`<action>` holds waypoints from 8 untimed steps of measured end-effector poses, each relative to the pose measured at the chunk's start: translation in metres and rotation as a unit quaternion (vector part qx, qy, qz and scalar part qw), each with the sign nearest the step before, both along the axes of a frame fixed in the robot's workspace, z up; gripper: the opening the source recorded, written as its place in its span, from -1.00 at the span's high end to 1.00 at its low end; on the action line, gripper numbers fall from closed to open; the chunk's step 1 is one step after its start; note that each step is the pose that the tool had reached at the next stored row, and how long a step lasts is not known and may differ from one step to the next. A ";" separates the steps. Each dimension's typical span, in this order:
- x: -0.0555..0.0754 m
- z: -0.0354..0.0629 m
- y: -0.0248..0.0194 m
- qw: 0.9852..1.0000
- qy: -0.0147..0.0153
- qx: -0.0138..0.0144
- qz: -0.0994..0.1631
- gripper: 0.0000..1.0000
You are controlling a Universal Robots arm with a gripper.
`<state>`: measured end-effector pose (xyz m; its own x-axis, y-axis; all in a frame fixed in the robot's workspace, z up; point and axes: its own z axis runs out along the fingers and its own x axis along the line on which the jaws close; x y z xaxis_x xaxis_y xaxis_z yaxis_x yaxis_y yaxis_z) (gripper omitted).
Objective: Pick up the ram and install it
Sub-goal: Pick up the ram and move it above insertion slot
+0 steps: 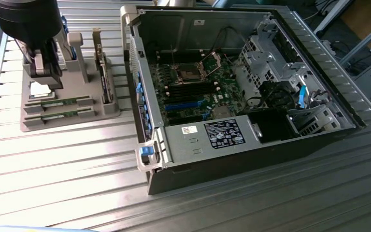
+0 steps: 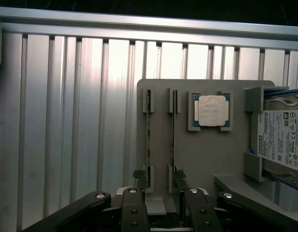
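Ribbed aluminium table [image 1: 56, 164], bright extruded slats. Open sheet-metal computer case [image 1: 172, 181], with a flat green motherboard [image 1: 202, 92] inside. Matte grey moulded tray [image 1: 105, 113] sits beside the case, on the exterior view's left. Gripper [image 2: 158, 186] is above the tray, its black fingers apart and holding nothing. Two thin green ram sticks [image 1: 60, 102] stand on edge in the tray slots, side by side.

ribbed table [image 1: 76, 159] bears grey holder [image 1: 63, 123], pc case [image 1: 237, 162].
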<state>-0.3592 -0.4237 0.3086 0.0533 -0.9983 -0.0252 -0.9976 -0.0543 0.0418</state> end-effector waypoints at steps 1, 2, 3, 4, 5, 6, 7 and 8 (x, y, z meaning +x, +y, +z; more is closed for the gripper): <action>0.001 -0.0009 -0.0001 1.000 0.000 0.000 0.000 0.28; 0.001 -0.0014 0.0000 1.000 0.000 0.000 0.000 0.28; 0.001 -0.0016 0.0000 1.000 0.000 0.000 0.000 0.28; 0.001 -0.0020 0.0000 1.000 0.000 0.000 0.000 0.28; 0.001 -0.0025 0.0000 1.000 0.000 0.000 0.000 0.28; 0.001 -0.0029 0.0000 1.000 0.000 0.000 0.000 0.28; 0.001 -0.0032 0.0000 1.000 0.000 0.000 0.000 0.28; 0.001 -0.0040 0.0000 1.000 0.000 0.000 0.000 0.28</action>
